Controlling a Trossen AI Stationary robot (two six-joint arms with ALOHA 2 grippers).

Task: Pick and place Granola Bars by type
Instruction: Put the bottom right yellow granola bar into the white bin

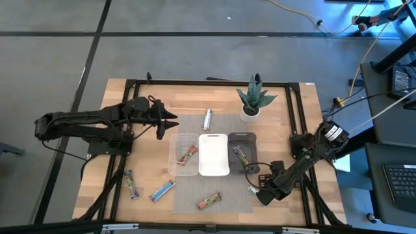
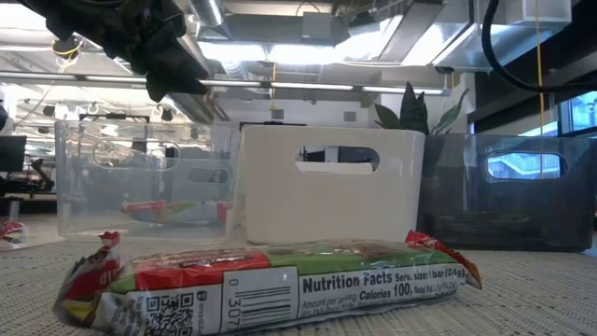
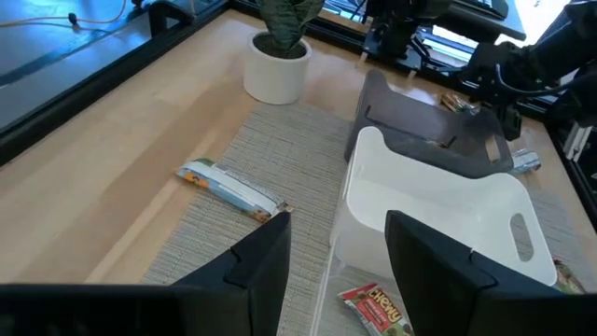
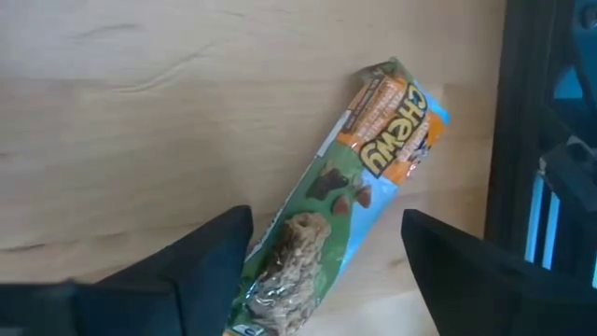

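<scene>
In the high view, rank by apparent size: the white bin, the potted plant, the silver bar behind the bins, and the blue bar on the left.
1. White bin, largest.
2. Potted plant.
3. Blue bar and silver bar: both small and look about alike, so I won't rank them.

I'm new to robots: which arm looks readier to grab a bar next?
The right. Its open gripper is already straddling a bar near the grey bin. The left gripper is open too, but hovers near the clear bin.

Left gripper (image 1: 174, 124) raised, fingers apart; right gripper (image 1: 255, 193) low, fingers apart.
</scene>
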